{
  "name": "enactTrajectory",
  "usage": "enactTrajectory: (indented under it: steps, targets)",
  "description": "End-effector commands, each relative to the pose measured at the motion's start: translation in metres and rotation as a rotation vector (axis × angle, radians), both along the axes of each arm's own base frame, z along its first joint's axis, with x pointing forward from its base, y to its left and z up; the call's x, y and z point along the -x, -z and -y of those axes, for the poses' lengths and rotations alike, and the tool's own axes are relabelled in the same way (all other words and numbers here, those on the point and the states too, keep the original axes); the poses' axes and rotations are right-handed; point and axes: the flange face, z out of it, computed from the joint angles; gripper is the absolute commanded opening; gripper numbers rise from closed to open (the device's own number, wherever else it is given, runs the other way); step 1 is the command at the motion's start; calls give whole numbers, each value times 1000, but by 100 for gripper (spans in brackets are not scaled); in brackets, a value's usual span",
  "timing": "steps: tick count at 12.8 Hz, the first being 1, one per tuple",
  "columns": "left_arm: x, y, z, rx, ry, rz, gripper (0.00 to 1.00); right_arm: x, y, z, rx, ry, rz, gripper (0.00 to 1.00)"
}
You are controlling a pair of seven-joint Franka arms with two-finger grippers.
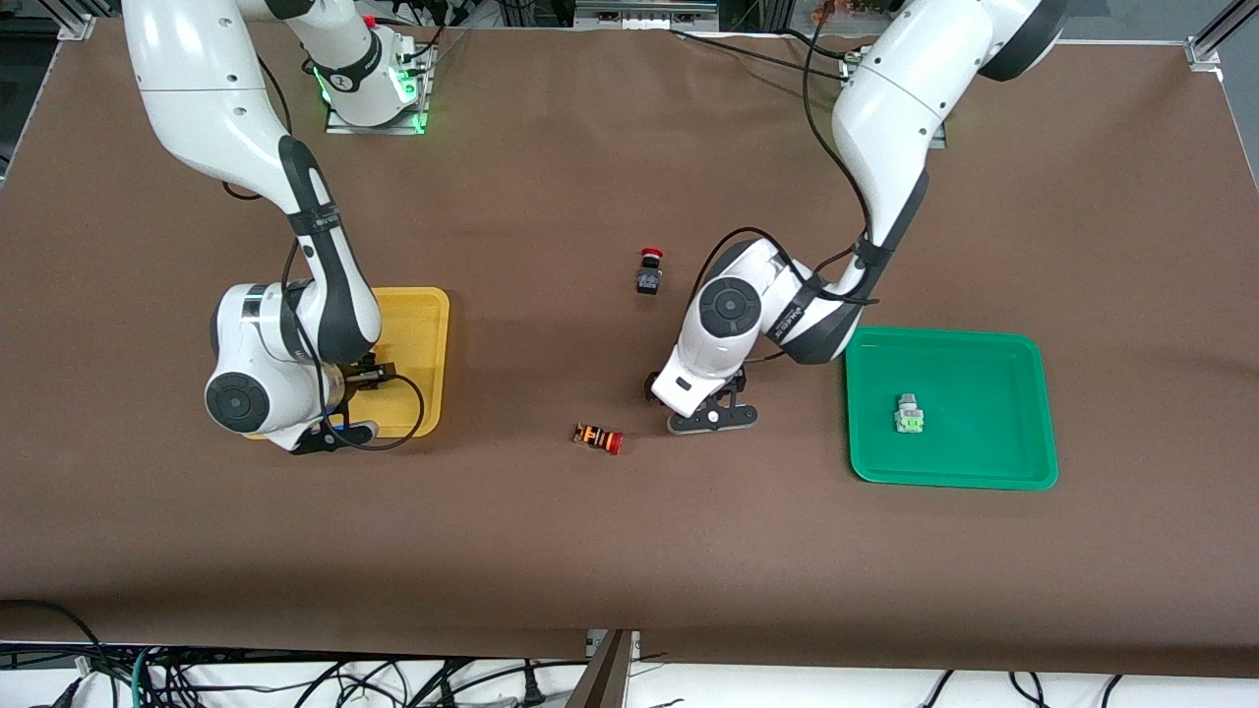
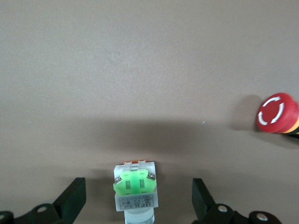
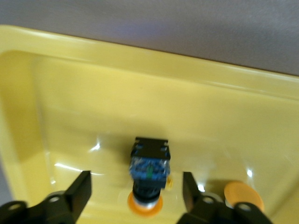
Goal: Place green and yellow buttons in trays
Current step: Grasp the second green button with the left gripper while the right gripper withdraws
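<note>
My left gripper (image 1: 710,418) is low over the table between the green tray (image 1: 984,354) and a red-capped button. In the left wrist view it (image 2: 138,200) is open, and a pale button with a green face (image 2: 135,189) lies on the table between its fingers, untouched. A second green button (image 1: 910,413) lies in the green tray. My right gripper (image 1: 334,433) is over the yellow tray (image 1: 423,315). In the right wrist view it (image 3: 135,191) is open around a black-bodied button with an orange-yellow cap (image 3: 149,172) in the tray (image 3: 140,51). Another orange-yellow cap (image 3: 243,196) shows beside it.
A red-capped black button (image 1: 600,438) lies on its side near my left gripper; its cap shows in the left wrist view (image 2: 276,113). Another red-capped button (image 1: 649,270) lies at mid-table, farther from the front camera. The brown mat covers the table.
</note>
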Motion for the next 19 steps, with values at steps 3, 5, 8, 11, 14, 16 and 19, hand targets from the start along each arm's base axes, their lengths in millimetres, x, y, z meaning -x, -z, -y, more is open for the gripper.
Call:
enactTrajectory:
  steps: [3, 5, 8, 11, 14, 16, 19]
  targets:
    - [5, 18, -3, -40, -4, -2, 38, -12, -68, -3, -13, -5, -46, 100]
    - [4, 14, -4, -42, -21, -3, 10, -9, -105, 5, -26, 7, -4, 100]
    - [-7, -14, -18, -72, -34, -18, 0, 16, -171, 23, -19, -16, 54, 100]
    - [-28, -55, -65, -122, 44, -55, 0, 50, -239, 42, -57, -10, 129, 100]
    - [-49, -86, -137, -165, 204, -139, 1, 85, -315, 66, -57, 10, 235, 100]
    - [-62, -98, -200, -170, 330, -208, 1, 102, -360, 83, -58, 34, 312, 100]
    - [-81, -91, -306, -127, 506, -260, 3, 126, -385, 90, -15, 27, 294, 100]
